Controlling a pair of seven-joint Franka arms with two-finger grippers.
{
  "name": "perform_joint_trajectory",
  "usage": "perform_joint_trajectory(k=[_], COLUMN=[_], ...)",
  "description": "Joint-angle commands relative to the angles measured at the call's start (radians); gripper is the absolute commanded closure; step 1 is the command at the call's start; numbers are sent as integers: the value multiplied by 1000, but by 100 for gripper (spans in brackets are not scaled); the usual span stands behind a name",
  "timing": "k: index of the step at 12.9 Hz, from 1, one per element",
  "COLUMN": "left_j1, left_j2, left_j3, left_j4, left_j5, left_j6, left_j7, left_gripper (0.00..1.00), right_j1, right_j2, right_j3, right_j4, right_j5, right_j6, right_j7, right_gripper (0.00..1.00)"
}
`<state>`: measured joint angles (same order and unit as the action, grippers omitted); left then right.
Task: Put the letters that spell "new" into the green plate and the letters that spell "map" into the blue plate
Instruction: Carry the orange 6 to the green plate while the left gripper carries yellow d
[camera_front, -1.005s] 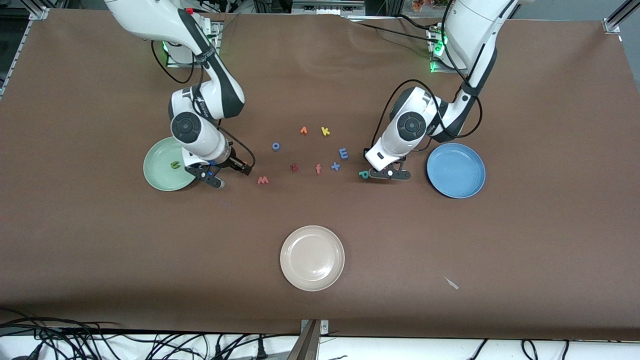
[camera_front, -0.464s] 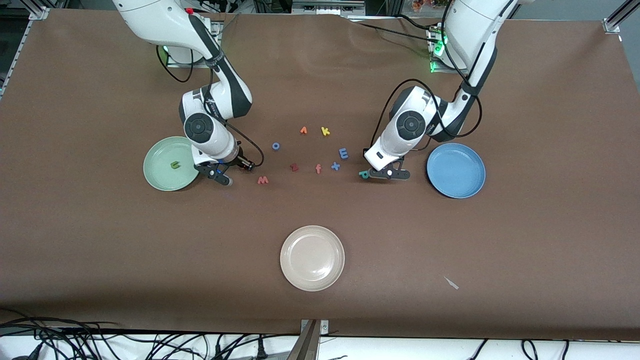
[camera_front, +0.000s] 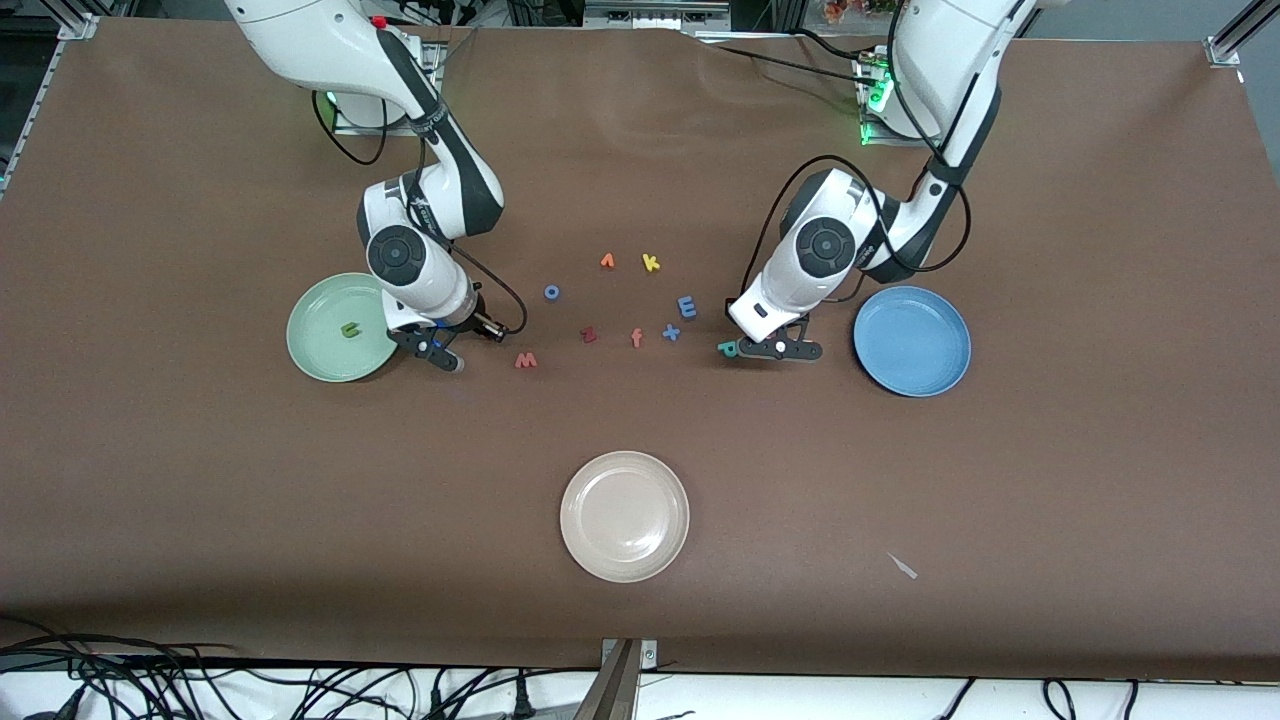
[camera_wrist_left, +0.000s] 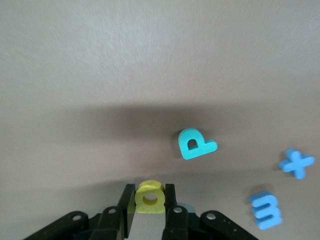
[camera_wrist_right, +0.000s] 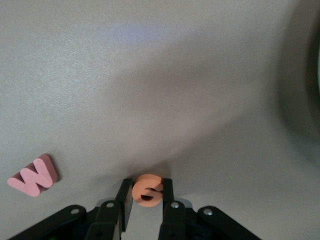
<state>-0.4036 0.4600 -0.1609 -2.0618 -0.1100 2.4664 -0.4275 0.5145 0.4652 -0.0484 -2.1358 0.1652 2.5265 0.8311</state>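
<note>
My left gripper (camera_front: 742, 351) (camera_wrist_left: 149, 192) is shut on the yellow "a" (camera_wrist_left: 149, 188), low over the table beside the teal "p" (camera_front: 728, 348) (camera_wrist_left: 196, 143). The blue "m" (camera_front: 687, 306) (camera_wrist_left: 265, 210) lies close by on the table. The blue plate (camera_front: 911, 340) sits toward the left arm's end and holds nothing. My right gripper (camera_front: 443, 358) (camera_wrist_right: 147, 187) is shut on the orange "e" (camera_wrist_right: 145, 186), low beside the green plate (camera_front: 318, 348). The green "n" (camera_front: 349, 329) lies in that plate. The pink "w" (camera_front: 526, 360) (camera_wrist_right: 33, 175) rests on the table near the right gripper.
Loose letters lie between the arms: a blue "o" (camera_front: 552, 292), an orange piece (camera_front: 607, 261), a yellow "k" (camera_front: 651, 263), a dark red "z" (camera_front: 588, 335), a salmon "f" (camera_front: 637, 338) and a blue "x" (camera_front: 671, 332). A cream-white plate (camera_front: 624, 515) stands nearer the front camera.
The right gripper lowered beside the green plate's rim and shut on the orange "e". The left gripper closed on the yellow "a" and stayed in place.
</note>
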Motion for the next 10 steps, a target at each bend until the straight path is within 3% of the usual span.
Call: perform_joint_trajectory(k=[1, 5, 10], left_j1=[32, 132, 308], left_j2=[-109, -155, -161], left_j3=[4, 8, 6], left_j4=[6, 89, 88], left_j5=[-4, -4, 56], left_j6=[-104, -329, -379], left_j7=[16, 163, 413], left_gripper=[83, 83, 83], right_j1=[1, 2, 1], right_j2=[-14, -66, -132], right_j3=[-7, -88, -258], right_j4=[2, 66, 67], right_j5=[7, -34, -41], right_j6=[3, -179, -319], right_j7=[-32, -159, -546], right_gripper=[83, 82, 82])
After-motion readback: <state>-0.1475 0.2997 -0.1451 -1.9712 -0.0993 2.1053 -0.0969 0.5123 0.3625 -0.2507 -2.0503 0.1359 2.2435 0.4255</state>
